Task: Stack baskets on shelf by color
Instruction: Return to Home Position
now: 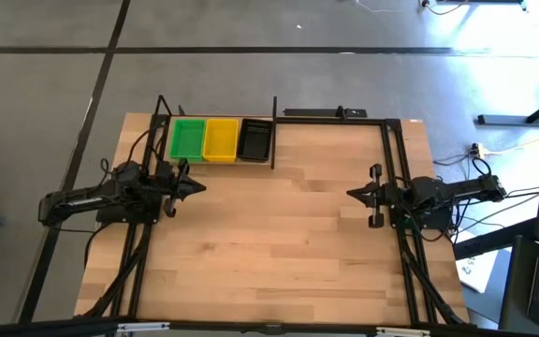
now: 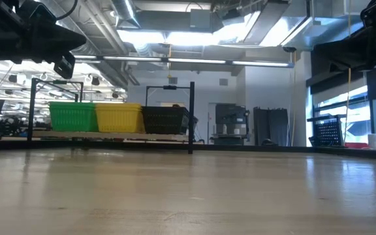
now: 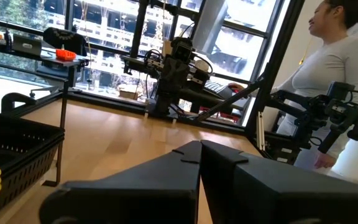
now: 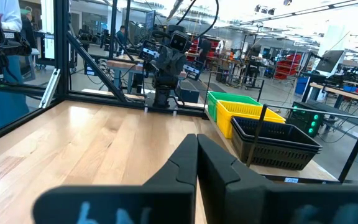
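Three baskets stand in a row on the shelf [image 1: 215, 161] at the table's far left: a green basket [image 1: 187, 139], a yellow basket [image 1: 221, 139] and a black basket [image 1: 254, 139]. Each rests on its bottom, side by side; whether each is a stack I cannot tell. My left gripper [image 1: 200, 186] hovers shut at the table's left side, just near of the shelf. My right gripper [image 1: 352, 194] hovers shut at the right side. Both point toward the table's middle with nothing between their fingers.
A black metal frame [image 1: 393, 159] runs along the table's far and right edges. Bare wooden tabletop [image 1: 279, 234] lies between the two grippers. A person [image 3: 328, 68] stands beyond the table's near side.
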{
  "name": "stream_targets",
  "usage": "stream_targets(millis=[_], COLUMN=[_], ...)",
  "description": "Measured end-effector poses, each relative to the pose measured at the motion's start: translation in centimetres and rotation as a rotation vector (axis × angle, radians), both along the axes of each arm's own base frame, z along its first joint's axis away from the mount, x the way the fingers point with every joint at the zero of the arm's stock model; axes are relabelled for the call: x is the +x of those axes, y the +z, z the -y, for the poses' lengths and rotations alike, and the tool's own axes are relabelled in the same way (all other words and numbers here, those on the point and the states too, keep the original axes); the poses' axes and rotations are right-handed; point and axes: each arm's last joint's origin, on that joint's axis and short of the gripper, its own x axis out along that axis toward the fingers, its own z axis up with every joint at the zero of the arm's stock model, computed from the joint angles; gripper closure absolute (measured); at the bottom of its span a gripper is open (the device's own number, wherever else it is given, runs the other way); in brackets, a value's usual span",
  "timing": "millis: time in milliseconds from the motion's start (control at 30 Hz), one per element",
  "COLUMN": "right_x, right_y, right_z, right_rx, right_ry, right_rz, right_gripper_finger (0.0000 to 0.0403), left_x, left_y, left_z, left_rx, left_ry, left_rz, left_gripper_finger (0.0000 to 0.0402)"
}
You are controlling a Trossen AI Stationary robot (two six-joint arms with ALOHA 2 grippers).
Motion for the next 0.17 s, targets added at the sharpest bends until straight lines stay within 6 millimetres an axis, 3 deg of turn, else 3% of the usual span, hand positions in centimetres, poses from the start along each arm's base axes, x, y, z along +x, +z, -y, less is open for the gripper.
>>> stream_targets(millis=[167], right_x=[0.00], right_y=[0.00], right_z=[0.00], right_rx=[0.000], right_ry=[0.000], right_rz=[0.000], right_gripper_finger=[0.0397], left_x=[0.00], left_y=[0.00], left_z=[0.00], left_rx=[0.000], left_ry=[0.000], left_rz=[0.000], left_gripper_finger=[0.0401])
